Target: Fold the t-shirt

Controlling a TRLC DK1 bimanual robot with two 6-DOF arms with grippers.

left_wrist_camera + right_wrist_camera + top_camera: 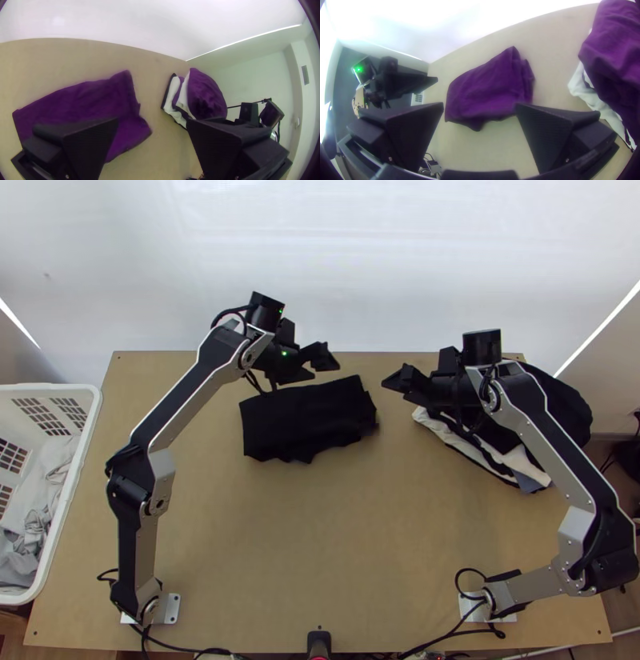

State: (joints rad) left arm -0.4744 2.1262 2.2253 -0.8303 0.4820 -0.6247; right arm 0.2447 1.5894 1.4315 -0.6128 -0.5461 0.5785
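- The white basket [48, 388] is standing at the left edge of the top view, holding grey cloth.
- A clothes pile [524, 462] is lying at right.
- The black t-shirt [304, 420] is lying above centre, folded into a rough, uneven-edged rectangle.
- The right gripper [396, 386] is hanging upper right of centre, jaws wide apart, gripping nothing.
- The left gripper [318, 369] is hanging at upper centre, gaping widely, also holding nothing.

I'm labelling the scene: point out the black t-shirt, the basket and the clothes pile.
Black t-shirt [308, 416]: top view, its middle.
Basket [48, 388]: top view, far rim.
Clothes pile [570, 402]: top view, black part at right.
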